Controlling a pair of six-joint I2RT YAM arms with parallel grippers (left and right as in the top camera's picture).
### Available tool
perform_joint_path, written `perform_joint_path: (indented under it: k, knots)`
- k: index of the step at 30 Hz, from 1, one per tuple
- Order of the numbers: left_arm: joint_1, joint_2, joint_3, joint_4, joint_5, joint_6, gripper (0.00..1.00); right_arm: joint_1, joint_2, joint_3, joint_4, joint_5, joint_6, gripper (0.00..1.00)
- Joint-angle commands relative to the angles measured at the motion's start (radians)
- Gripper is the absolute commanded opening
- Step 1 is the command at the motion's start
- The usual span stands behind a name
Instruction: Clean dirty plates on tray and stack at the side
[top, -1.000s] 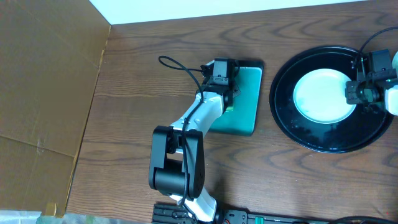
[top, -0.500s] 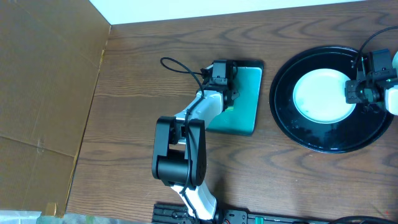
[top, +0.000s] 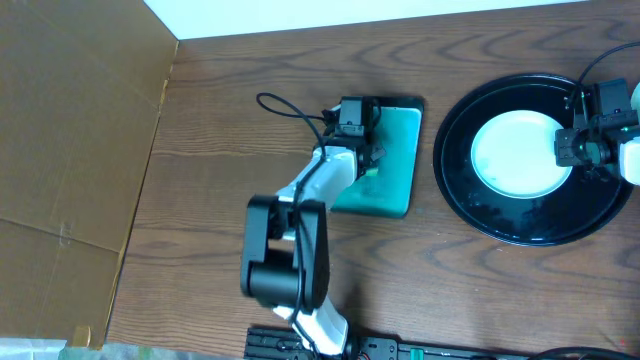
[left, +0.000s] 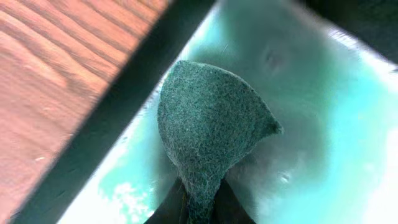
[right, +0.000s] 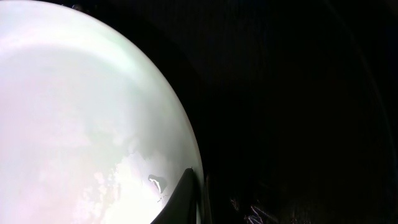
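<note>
Left end effector (left: 198, 210) is clenched on the tail of a green scrub pad (left: 208, 134). The pad's rounded end hangs down into the teal dish (top: 400, 170), near the dish's black rim on the 9 o'clock side in the overhead view. I can't tell whether the pad touches the dish floor.

One white plate (top: 515, 155) shows on the black tray (top: 470, 205). It sits slightly toward 9 o'clock of tray centre, and the tray is at 3 o'clock from the dish on the worktop (top: 220, 150).

Right end effector (top: 568, 148) is at the plate's 3 o'clock rim. The right wrist view shows one dark finger (right: 185, 194) on the rim. The other isn't visible, so I can't tell if it's gripping.

My read of the step: load the pad, then scrub.
- Dab the pad flat on the dish floor and don't drag it into the rim.
- Lift straight up before travelling toward 3 o'clock, so the pad clears the dish wall and the tray lip.
- The grip is on a thin tail, so the pad will flop. Press down lightly and use short strokes.
- Confirm the right side has the rim pinned before applying load. Otherwise the plate will likely skate on the glossy tray.
</note>
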Motion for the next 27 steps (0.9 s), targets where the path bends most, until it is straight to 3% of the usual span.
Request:
perform_joint_path:
  k: [1, 7, 14, 17, 20, 27]
  knots:
    - [0.006, -0.151, 0.000, -0.022, 0.001, -0.005, 0.07, -0.002, 0.037, 0.009, -0.001, -0.013, 0.007, 0.01]
    - [0.003, -0.261, 0.000, -0.039, 0.193, -0.004, 0.07, -0.002, 0.037, 0.008, -0.001, -0.013, 0.007, 0.01]
    - [-0.010, -0.164, -0.026, -0.034, 0.221, 0.002, 0.07, -0.002, 0.037, 0.008, 0.018, -0.013, 0.019, 0.01]
    - [-0.016, -0.172, -0.025, -0.011, 0.371, 0.084, 0.07, -0.002, 0.039, 0.008, 0.016, -0.014, 0.116, 0.01]
    - [-0.043, -0.214, -0.025, 0.024, 0.466, 0.086, 0.07, -0.001, 0.041, 0.005, 0.018, -0.017, 0.199, 0.01]
    - [-0.168, -0.233, -0.025, 0.093, 0.464, 0.056, 0.08, 0.015, 0.041, 0.003, 0.018, -0.088, 0.348, 0.01]
